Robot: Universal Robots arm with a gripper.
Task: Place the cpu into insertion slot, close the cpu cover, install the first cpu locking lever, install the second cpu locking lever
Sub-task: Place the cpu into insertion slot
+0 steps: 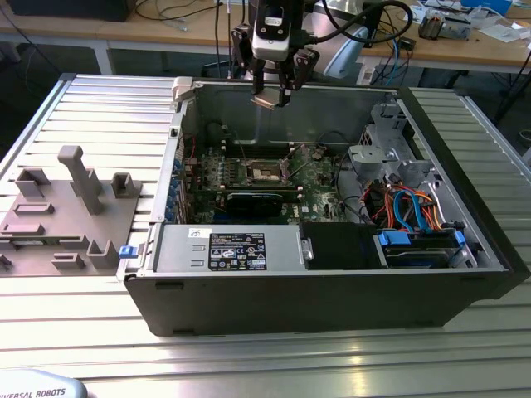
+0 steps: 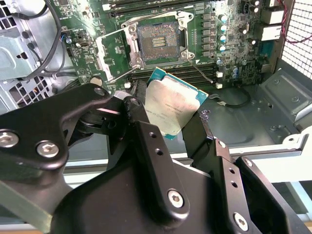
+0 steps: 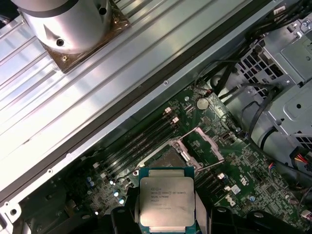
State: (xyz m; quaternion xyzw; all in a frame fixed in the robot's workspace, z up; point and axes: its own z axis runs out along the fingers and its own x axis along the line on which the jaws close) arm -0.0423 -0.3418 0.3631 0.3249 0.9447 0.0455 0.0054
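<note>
Silvery cpu point(image 3: 167, 204), one, in one gripper point(image 1: 274, 93)

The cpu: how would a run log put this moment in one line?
gripper: shut on cpu | cpu: aloft over computer case | insertion slot: empty, uncovered

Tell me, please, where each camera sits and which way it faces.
Exterior view: off the arm, above the open computer case, looking down into it; the jaws hang over its far wall holding the cpu.
Second wrist view: on the wrist behind the black jaws, looking past them at the cpu and open insertion slot.
First wrist view: on the wrist, looking down on the cpu's printed face; jaw tips flank it.
Shared: all three show the cpu; both wrist views show the insertion slot.
</note>
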